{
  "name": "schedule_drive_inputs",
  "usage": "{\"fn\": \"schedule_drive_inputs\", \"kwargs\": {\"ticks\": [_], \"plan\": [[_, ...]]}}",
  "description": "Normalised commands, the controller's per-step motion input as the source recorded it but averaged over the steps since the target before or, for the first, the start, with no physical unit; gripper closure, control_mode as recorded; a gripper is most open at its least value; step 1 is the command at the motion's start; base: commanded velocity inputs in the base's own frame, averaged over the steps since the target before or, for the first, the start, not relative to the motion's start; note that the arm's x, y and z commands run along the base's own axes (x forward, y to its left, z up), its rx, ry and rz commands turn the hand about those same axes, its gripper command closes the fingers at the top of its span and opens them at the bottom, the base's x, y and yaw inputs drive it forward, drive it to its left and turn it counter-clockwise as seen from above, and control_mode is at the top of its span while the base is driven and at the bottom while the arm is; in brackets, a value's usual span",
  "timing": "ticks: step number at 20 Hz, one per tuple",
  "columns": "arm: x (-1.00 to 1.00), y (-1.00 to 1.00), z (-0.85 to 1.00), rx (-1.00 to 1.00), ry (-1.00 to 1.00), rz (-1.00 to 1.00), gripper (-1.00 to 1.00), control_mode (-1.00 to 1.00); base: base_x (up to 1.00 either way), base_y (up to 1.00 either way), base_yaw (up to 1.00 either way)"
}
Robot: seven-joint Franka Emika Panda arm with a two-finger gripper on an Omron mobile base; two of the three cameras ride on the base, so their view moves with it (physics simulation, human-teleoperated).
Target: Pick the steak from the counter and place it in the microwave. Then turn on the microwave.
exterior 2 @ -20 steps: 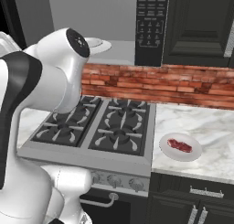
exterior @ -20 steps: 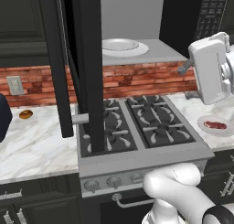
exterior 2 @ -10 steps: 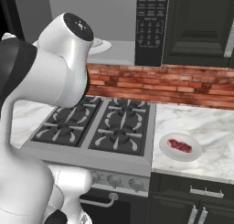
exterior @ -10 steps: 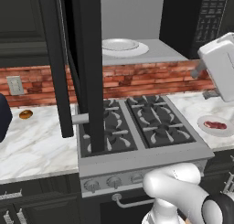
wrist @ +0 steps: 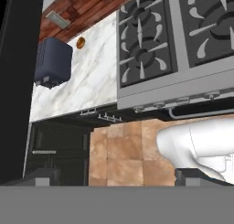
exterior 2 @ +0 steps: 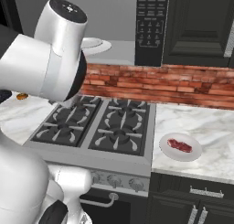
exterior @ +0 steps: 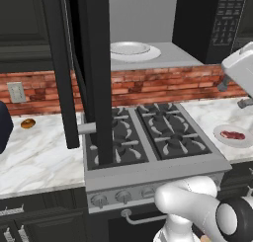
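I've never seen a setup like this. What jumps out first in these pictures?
The big white robot arm crowds the left of the right base view, looming over the grey stovetop with its black grates. Above the stove, the microwave hangs with its door swung wide open, a white round plate inside. To the right of the stove, a small red steak lies on a white dish on the marble counter.

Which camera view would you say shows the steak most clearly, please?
The right base view: the steak lies unobstructed on its white plate, marbling visible. The left base view shows it smaller, at the right edge. The hand view points at the stove and floor instead.
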Motion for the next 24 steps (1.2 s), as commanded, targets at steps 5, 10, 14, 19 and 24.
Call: {"fn": "schedule_drive_inputs", "kwargs": {"ticks": [5, 10, 14, 19, 24], "plan": [[0.00, -0.34, -0.17, -0.11, 0.00, -0.06, -1.00, -1.00, 0.00, 0.00, 0.00], [0.00, -0.42, -0.19, -0.02, 0.00, 0.00, -1.00, -1.00, 0.00, 0.00, 0.00], [0.00, -0.36, -0.23, 0.00, -0.02, -0.01, -1.00, -1.00, 0.00, 0.00, 0.00], [0.04, -0.20, -0.26, -0.01, -0.03, -0.02, -1.00, -1.00, 0.00, 0.00, 0.00], [0.20, -0.11, -0.26, -0.02, 0.00, 0.00, -1.00, -1.00, 0.00, 0.00, 0.00]]}}
